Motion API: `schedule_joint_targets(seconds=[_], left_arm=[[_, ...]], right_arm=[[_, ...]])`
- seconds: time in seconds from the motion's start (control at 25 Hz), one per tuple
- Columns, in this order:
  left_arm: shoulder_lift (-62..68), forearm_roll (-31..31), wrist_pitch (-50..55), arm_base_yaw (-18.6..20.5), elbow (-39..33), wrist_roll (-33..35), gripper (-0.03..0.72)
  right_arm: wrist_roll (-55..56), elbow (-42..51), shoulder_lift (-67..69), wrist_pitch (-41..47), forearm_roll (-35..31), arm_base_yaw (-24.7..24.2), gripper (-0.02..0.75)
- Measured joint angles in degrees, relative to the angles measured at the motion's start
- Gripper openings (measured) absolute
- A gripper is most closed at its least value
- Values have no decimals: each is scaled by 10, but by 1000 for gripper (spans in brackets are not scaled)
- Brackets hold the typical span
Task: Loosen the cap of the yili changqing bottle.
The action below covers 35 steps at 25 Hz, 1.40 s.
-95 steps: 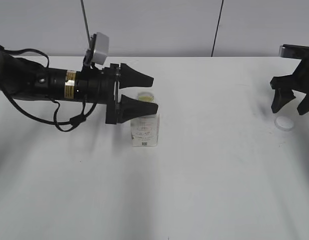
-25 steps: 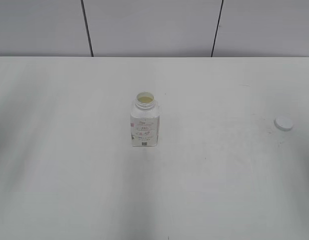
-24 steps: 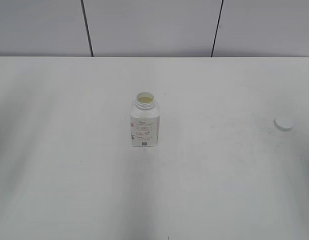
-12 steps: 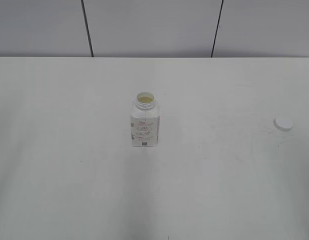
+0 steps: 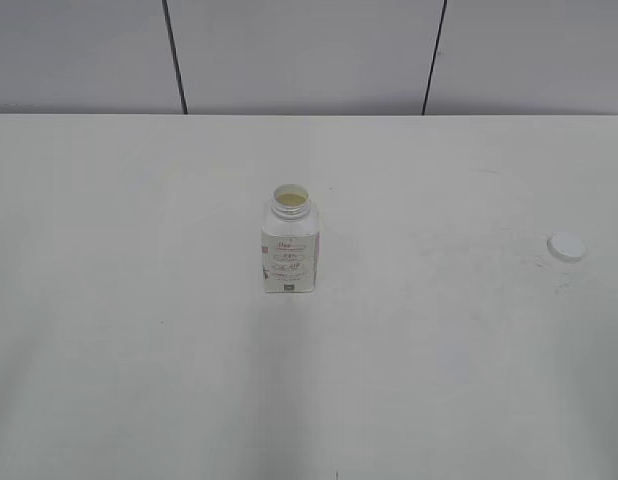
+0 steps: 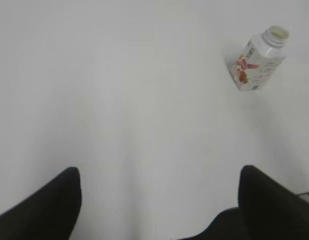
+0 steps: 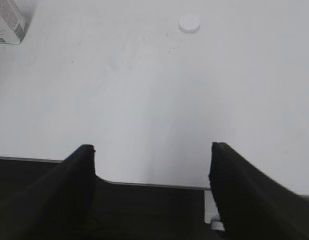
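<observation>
The yili changqing bottle (image 5: 289,244) stands upright in the middle of the white table, its neck open with no cap on it. It also shows in the left wrist view (image 6: 257,59) at the upper right and, only as a corner, in the right wrist view (image 7: 8,22) at the top left. The small white cap (image 5: 566,247) lies flat on the table far to the right, also in the right wrist view (image 7: 189,23). My left gripper (image 6: 158,172) is open and empty, far from the bottle. My right gripper (image 7: 152,148) is open and empty, over the table's near edge. Neither arm shows in the exterior view.
The white table (image 5: 139,330) ends at a grey panelled wall (image 5: 309,50) at the back. The table's near edge (image 7: 144,184) and a dark frame below it show in the right wrist view.
Both arms, which were beside the bottle and above the cap 3.8 s ago, have drawn back out of the exterior view. Bottle and cap have stayed put over the last second.
</observation>
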State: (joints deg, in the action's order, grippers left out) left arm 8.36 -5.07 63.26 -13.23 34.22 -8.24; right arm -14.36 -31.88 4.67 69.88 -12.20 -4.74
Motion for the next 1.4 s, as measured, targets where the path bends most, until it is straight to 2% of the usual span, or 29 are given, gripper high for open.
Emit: schedule_joint_targets(seconds=[0.24,0.44,0.88,1.28,1.4], left_arm=[[-52,11,-19,0,-41,13,583],[-66,29,-25,0,-43,43,583],[-85,44,-25,0,-43,48,575],[-88,51,-26,67,-44,48,560],[-88,51,-26,77,-44,48,559]], right_arm=[[-4,3,-50,-9,4,0,564],[-5,22,-51,-53,23,0,564],[-5,24,-51,-62,27,0,564],[-5,24,-51,-62,34,0,564],[-5,24,-51,-62,38,0,564]])
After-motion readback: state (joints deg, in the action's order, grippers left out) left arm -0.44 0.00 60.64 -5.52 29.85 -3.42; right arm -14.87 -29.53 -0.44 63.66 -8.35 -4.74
